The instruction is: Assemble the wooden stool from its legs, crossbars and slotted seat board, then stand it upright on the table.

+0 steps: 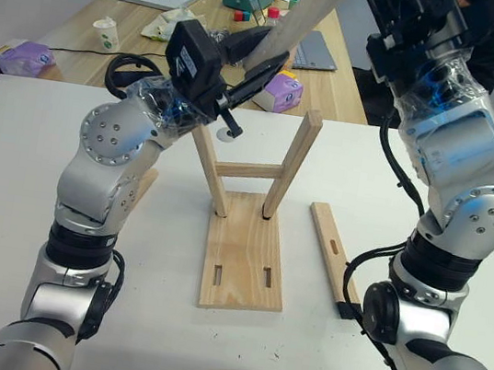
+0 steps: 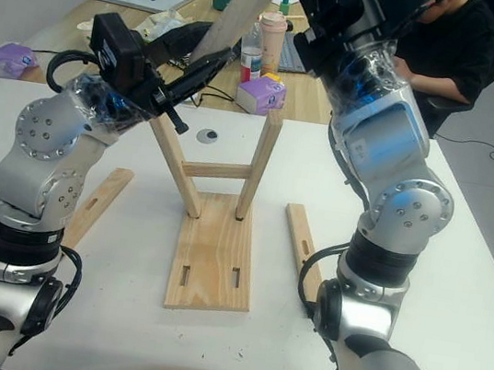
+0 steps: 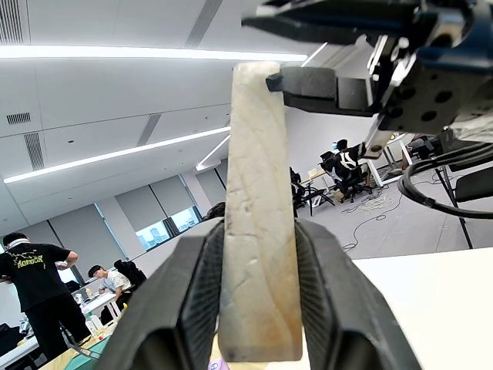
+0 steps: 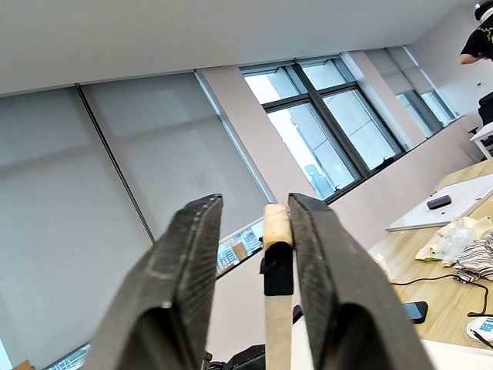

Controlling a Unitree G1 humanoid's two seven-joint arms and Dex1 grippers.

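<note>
A humanoid robot's left gripper (image 3: 259, 239) holds a long wooden leg (image 1: 310, 10) aloft over a white worktop (image 1: 30, 143). Its dark fingers (image 3: 192, 293) pinch the lower part of the piece from both sides. The leg slants up and away from the robot toward the right gripper (image 4: 253, 208), which is raised high above the far side of the worktop. That gripper's fingers (image 4: 323, 262) are spread, with the leg's upper end between them. The end sits close against one finger and leaves a gap to the other. Below, the slotted seat board (image 1: 246, 241) lies flat near the middle of the worktop, its two free slots toward the robot. At the board's far end a standing leg (image 1: 292, 164) and a second standing leg (image 1: 210, 170) rise from the board, both tilted. A crossbar (image 1: 249, 170) joins the two standing legs about halfway up. The top of the second standing leg is hidden behind the left arm. A slotted slat (image 1: 330, 249) lies flat just to the right of the board, apart from it. Another slat (image 2: 101, 196) lies flat to the board's left, partly covered by the left arm. A purple box (image 1: 279, 92) sits on the wooden desk beyond the worktop.
</note>
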